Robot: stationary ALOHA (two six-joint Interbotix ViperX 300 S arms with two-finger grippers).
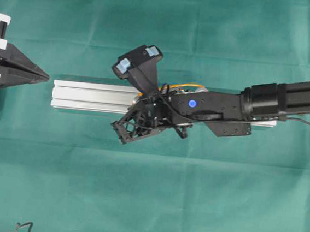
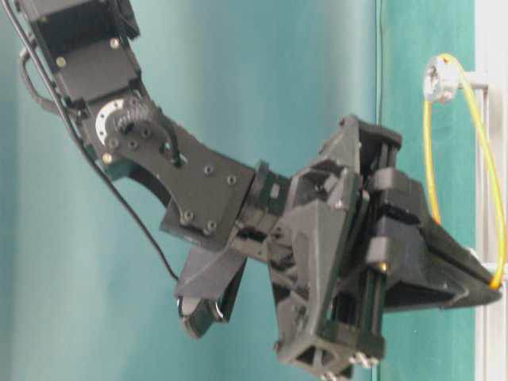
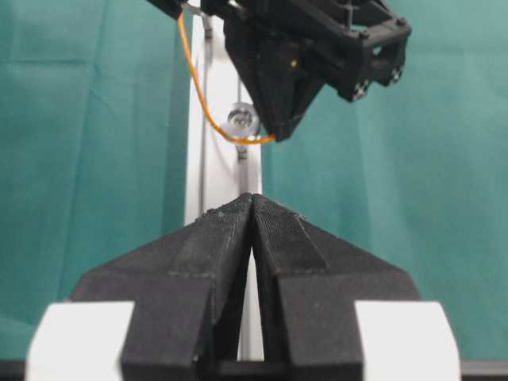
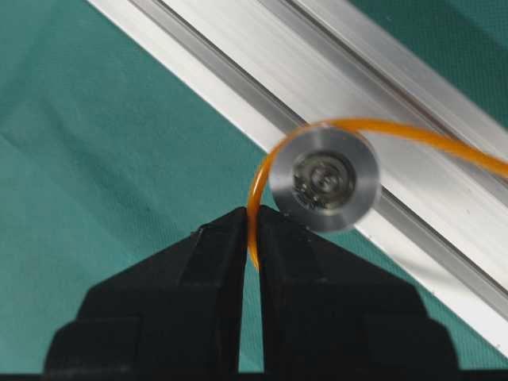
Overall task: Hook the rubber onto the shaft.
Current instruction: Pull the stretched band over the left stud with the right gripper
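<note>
The rubber point(image 4: 255, 208) is a thin orange loop, pinched at one end between the closed tips of the right hand point(image 4: 252, 218); from that pinch it curves up and around the left side and top of the shaft's point(image 4: 324, 179) round silver head, lying against the rim, then runs off to the right along the aluminium rail point(image 4: 317, 87); in the table-level view the same rubber point(image 2: 486, 151) stands as a tall narrow loop from the shaft point(image 2: 439, 79) at the top down to the tips of the right hand point(image 2: 494, 284); whether it sits fully behind the head I cannot tell.

The shaft stands up from the slotted rail, which lies left to right across the middle of the green tabletop point(image 1: 147, 192); in the overhead view the right hand point(image 1: 156, 90) sits over the middle of the rail point(image 1: 91, 96), its arm reaching in from the right, and a short arc of the rubber point(image 1: 186, 86) shows just beyond it on the far side.

The left hand point(image 1: 44, 76) rests well apart at the left edge, its tips pressed together on nothing, pointing along the rail toward the shaft point(image 3: 240, 121); its own camera shows the left hand point(image 3: 252, 202) closed, with the rubber point(image 3: 198, 95) hanging ahead.
</note>
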